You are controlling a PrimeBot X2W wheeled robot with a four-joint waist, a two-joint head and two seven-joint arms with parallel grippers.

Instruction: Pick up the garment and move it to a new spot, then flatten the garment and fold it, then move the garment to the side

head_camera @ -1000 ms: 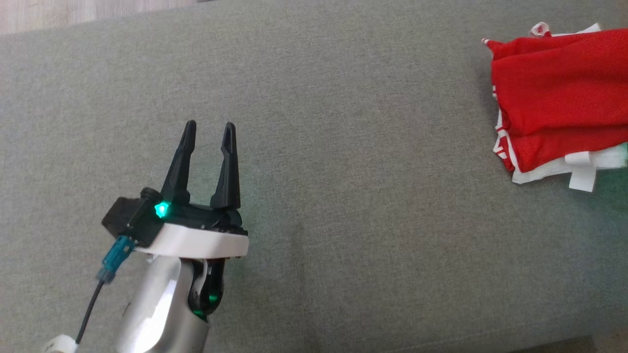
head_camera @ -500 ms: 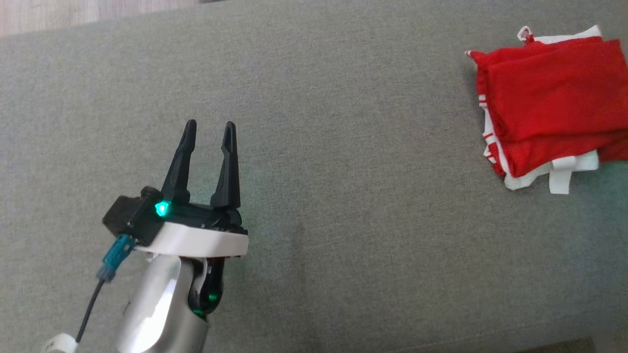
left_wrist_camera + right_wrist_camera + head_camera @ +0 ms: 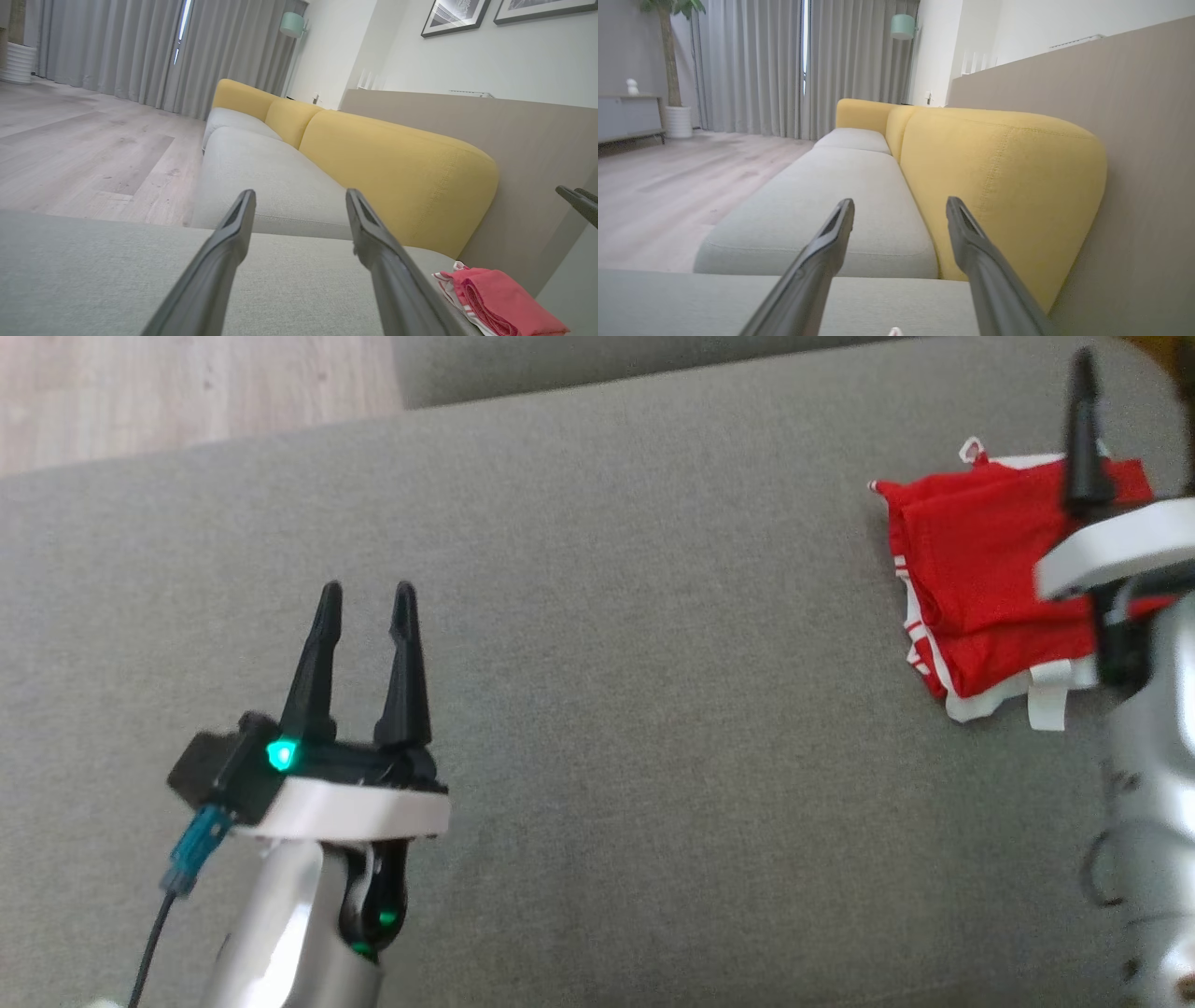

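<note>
From the head view you get the plan: a folded red garment (image 3: 980, 579) with white trim lies on the far right of the grey cushion (image 3: 653, 709), well apart from the left end effector (image 3: 368, 590) at the lower left. The right arm's pale wrist and 1 dark finger (image 3: 1083, 429) overlap the garment's right part there, so you cannot tell from this view whether they touch it.

The left wrist view gives you the low angle instead. The garment (image 3: 495, 298) shows as a flat stack at the lower right, close to the wood-toned panel (image 3: 537, 154), past the end of the yellow backrest (image 3: 397, 172). This arm's 2 fingers are spread wide with only cushion between them.

The right wrist view looks along the sofa past the right end effector (image 3: 900, 203), its 2 fingers also wide apart and holding nothing. A small pale scrap (image 3: 894, 331) sits at the bottom edge, too little for you to identify.

The cushion is a coarse woven grey with rounded edges; the backrest is stitched yellow fabric. The garment looks thin and smooth, roughly rectangular, with 1 white strip off its near edge and a small loop at the far corner. Its fold ridges run left to right across the head view, slightly tilted; the right end is hidden.
</note>
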